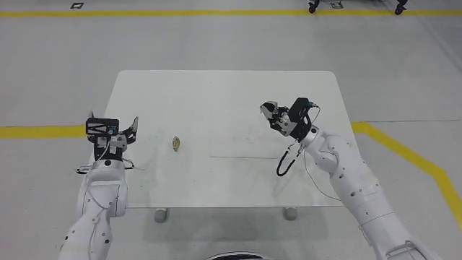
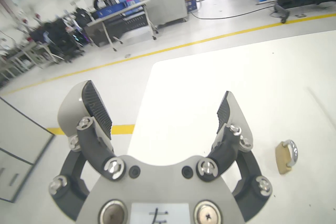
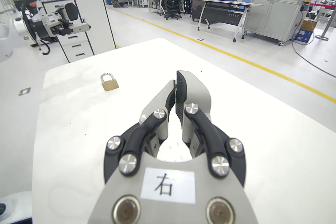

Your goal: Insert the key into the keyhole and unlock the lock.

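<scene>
Left gripper [image 2: 157,93] hangs closest, its ribbed pads spread wide, over the left edge of the white table [image 1: 231,101], about midway along it. Right gripper [image 3: 176,78] hovers above the table's right half, about midway between the front and far edges, its pads pressed together; whether they pinch anything cannot be told. Between the two, nearer the left gripper and the front edge, the small brass lock [image 3: 109,82] with a silver shackle rests on the tabletop, touched by neither.
</scene>
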Motion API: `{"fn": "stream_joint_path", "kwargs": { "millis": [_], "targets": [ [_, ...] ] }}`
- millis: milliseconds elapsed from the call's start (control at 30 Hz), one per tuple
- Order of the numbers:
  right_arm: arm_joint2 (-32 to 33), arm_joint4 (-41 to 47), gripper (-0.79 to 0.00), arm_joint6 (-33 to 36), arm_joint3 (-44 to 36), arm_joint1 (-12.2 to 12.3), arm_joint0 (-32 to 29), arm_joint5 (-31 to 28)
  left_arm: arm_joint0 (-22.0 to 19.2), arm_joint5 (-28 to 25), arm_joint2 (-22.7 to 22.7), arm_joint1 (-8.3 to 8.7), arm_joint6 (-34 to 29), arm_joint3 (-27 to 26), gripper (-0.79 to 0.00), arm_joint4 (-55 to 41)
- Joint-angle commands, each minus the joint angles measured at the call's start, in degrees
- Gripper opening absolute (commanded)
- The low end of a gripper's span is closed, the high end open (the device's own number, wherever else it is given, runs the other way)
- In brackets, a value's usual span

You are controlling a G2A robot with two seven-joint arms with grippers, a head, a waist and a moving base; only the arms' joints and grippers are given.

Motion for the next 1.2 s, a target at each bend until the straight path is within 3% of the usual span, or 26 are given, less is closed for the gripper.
{"fn": "stream_joint_path", "kwargs": {
  "millis": [0,167,333,433,767,900,1067,1167],
  "targets": [
    [-1.71,3.61,-0.785,-0.85,2.3,-0.6,2.0,-2.65,-1.08,-3.59,1.59,-0.19,0.16,-1.31,0.0,-3.49],
    [-6.17,16.07,-0.785,1.11,9.12,-2.46,7.38,-9.91,-4.45,-18.28,3.39,-0.6,-0.42,-1.79,0.0,-22.01],
    [-8.98,22.55,-0.785,3.4,13.26,-3.76,11.34,-14.37,-9.7,-30.47,4.28,-0.85,-8.01,2.6,0.0,-42.7],
    [-10.01,24.58,-0.785,3.69,15.03,-4.27,12.46,-17.09,-12.82,-30.33,5.81,-1.04,-11.47,4.78,0.0,-45.34],
    [-15.98,37.05,-0.785,5.5,16.27,-5.38,14.65,-17.09,-19.84,-34.62,14.77,-2.36,-14.55,11.77,-0.018,-53.9],
    [-17.65,39.32,-0.785,6.63,16.95,-5.19,15.76,-17.09,-22.29,-36.35,16.81,-2.93,-17.4,15.73,-0.046,-63.2],
    [-19.13,42.13,-0.785,6.68,17.29,-4.82,16.6,-17.09,-24.78,-41.53,18.49,-3.52,-22.32,21.3,0.0,-79.09],
    [-19.8,43.97,-0.785,6.84,16.93,-4.45,16.84,-17.09,-27.17,-42.3,18.72,-3.6,-25.2,24.75,0.0,-82.77]
  ]
}}
